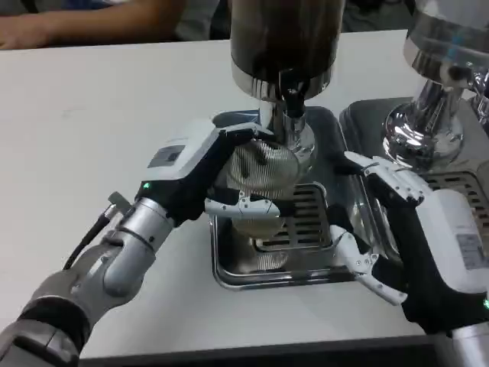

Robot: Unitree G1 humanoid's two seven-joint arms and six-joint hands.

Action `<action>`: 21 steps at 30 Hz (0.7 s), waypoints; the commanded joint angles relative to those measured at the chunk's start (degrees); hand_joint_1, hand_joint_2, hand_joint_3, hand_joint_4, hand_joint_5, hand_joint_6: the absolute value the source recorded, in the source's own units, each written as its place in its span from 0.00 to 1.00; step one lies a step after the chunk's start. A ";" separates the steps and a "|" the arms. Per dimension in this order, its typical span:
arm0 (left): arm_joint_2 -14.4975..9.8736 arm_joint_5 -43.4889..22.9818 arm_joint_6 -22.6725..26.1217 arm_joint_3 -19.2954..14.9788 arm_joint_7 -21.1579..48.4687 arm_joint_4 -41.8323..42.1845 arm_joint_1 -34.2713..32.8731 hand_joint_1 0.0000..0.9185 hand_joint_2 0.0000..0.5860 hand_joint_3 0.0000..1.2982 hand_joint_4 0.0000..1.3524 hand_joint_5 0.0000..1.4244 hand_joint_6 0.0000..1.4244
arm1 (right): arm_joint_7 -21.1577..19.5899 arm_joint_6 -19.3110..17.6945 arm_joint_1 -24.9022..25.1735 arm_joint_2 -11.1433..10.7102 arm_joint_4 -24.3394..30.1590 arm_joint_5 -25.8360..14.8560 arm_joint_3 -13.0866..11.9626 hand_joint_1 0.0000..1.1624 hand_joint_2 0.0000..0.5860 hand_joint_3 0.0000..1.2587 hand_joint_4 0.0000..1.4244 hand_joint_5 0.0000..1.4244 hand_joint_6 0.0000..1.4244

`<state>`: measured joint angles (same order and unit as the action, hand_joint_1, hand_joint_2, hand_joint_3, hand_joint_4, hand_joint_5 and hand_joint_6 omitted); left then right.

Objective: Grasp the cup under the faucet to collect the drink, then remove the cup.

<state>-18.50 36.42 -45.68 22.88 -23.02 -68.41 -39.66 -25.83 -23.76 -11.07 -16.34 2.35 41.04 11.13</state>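
Observation:
A ribbed clear cup (262, 174) is held above the drip tray (284, 269), just below the dark dispenser's faucet (293, 98). My left hand (216, 177) wraps around the cup from the left, fingers curled along its near side. On the right edge of the tray my right hand (397, 229) waits with its fingers spread, holding nothing. Whether there is any drink in the cup I cannot tell.
The dark dispenser tank (284, 38) towers over the tray. A second chrome dispenser (428, 122) with its own tray (458, 183) stands at the right. A person's arm (84, 23) lies along the table's far edge. White tabletop (99, 138) spreads to the left.

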 commanded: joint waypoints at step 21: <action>1.18 4.06 2.94 5.65 -4.49 -0.82 -3.08 0.38 0.11 0.40 0.39 0.53 0.59 | -0.36 -0.07 -4.52 1.86 3.80 0.00 -1.19 0.34 0.81 0.25 0.25 0.18 0.19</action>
<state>-17.01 38.54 -43.01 26.96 -26.04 -69.63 -42.37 -26.03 -23.89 -14.82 -14.51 5.01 41.11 10.36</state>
